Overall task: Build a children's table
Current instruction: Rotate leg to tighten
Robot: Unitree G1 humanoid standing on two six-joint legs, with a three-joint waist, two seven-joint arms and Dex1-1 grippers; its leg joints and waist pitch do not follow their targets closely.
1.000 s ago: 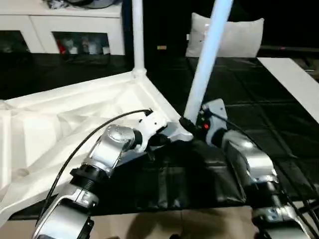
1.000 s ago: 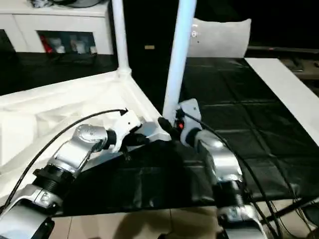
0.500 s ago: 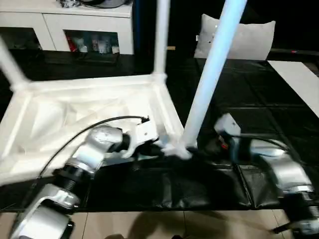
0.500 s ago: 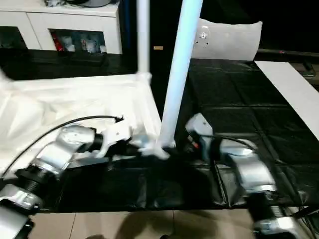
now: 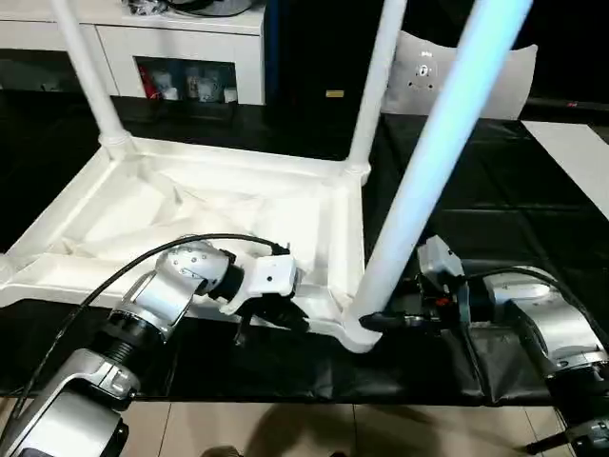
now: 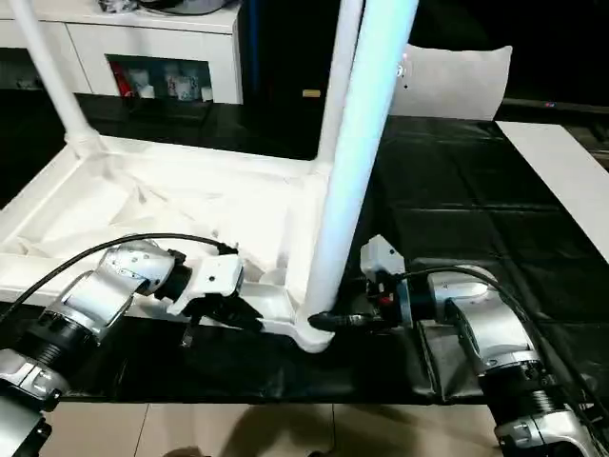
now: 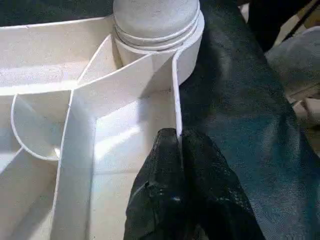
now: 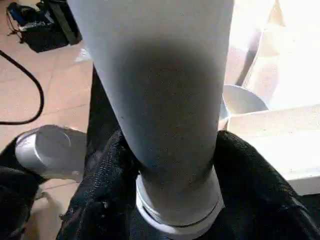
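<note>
**Operator:** The children's table [image 5: 190, 214] lies upside down on the black mat [image 5: 533, 219], ribbed underside up. I see three legs standing in corner sockets: the nearest leg [image 5: 433, 162], one at the far right corner [image 5: 376, 76] and one at the far left [image 5: 90, 71].

**Observer:** And behind it?

**Operator:** A white cabinet [image 5: 190, 48] with glass doors, small items inside; any labels there are too small for me to read. A white cushion [image 5: 466, 71] stands beyond the mat, bearing a small round mark I cannot make out.

**Observer:** Grippers?

**Operator:** My left gripper [image 7: 180, 145] is pinched tight on the thin rim wall of the tabletop, just beside the near corner socket [image 7: 157, 30]. My right gripper [image 8: 175, 170] has a black finger [image 8: 107, 170] on each side of the nearest leg's base, touching it just above the socket.
</note>
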